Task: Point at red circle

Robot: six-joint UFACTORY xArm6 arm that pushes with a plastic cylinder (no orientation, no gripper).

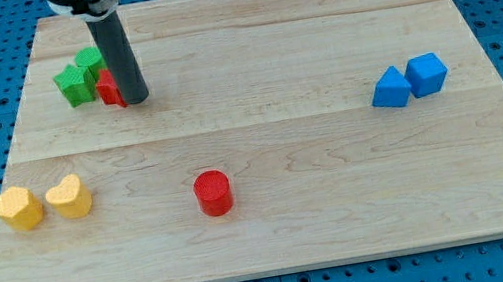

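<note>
The red circle (212, 192), a short red cylinder, stands on the wooden board (259, 59) at the lower middle. My tip (137, 99) touches the board at the upper left, right beside a small red block (107, 88) that the rod partly hides. The tip is well above and to the left of the red circle, far apart from it.
Two green blocks (73, 84) (90, 60) sit just left of the small red block. A yellow hexagon-like block (18, 208) and a yellow heart (69, 196) lie at lower left. A blue triangular block (390, 89) and a blue cube (426, 73) sit at right.
</note>
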